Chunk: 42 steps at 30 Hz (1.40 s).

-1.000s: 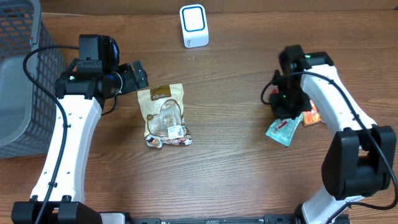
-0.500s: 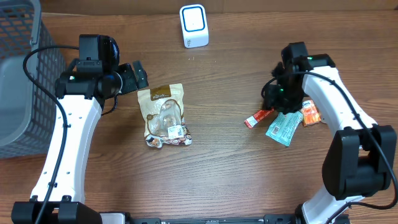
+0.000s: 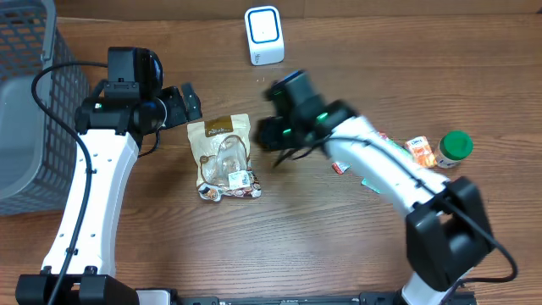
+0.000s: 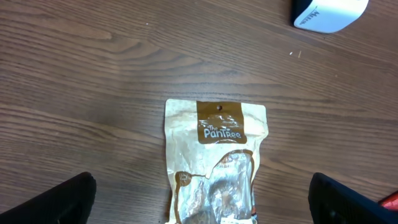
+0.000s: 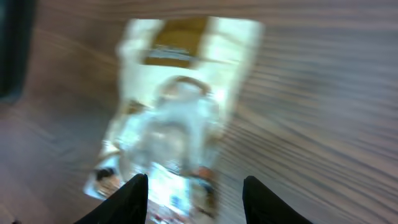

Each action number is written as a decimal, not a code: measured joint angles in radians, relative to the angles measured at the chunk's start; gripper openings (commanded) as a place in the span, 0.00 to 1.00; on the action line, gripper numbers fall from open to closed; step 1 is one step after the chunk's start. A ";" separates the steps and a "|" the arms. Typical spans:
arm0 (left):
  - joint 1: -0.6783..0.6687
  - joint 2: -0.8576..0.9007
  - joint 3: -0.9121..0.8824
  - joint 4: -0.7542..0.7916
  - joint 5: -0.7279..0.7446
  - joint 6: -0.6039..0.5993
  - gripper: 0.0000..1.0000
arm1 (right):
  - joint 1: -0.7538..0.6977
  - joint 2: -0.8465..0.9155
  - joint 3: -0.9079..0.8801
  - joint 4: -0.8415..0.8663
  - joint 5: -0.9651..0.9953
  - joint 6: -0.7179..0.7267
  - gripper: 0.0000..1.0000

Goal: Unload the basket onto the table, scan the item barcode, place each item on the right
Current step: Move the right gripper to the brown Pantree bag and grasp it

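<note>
A tan and clear snack bag (image 3: 225, 157) lies flat on the wooden table, with a white label (image 3: 240, 179) near its lower end. The white scanner (image 3: 263, 35) stands at the table's far edge. My left gripper (image 3: 182, 103) hovers just up-left of the bag, open. In the left wrist view the bag (image 4: 214, 162) lies between and below the wide-spread fingers (image 4: 56, 199). My right gripper (image 3: 271, 135) is motion-blurred just right of the bag's top. In the right wrist view it (image 5: 194, 186) is open and empty over the blurred bag (image 5: 180, 106).
A grey mesh basket (image 3: 25, 102) fills the left edge. At the right lie a green-capped bottle (image 3: 455, 146), an orange packet (image 3: 420, 151) and a red packet (image 3: 341, 167), partly under the right arm. The scanner's corner (image 4: 329, 14) shows in the left wrist view.
My right gripper has opened, left the small packets at the right, and swung fast leftward to beside the bag. The green-capped bottle is now uncovered. The left arm has not moved.
</note>
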 measured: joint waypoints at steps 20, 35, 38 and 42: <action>0.000 0.000 0.000 0.000 0.000 0.000 1.00 | 0.237 0.241 0.005 0.158 0.351 0.132 0.51; 0.000 0.000 0.000 0.000 0.000 0.000 1.00 | 0.153 0.132 0.002 -0.277 0.500 0.620 0.52; 0.000 0.000 0.000 0.000 0.000 0.000 0.99 | 0.134 0.064 0.000 -0.325 0.503 0.652 0.53; 0.000 0.000 0.000 0.000 0.000 0.000 1.00 | 0.124 -0.021 0.001 -0.391 0.505 0.672 0.48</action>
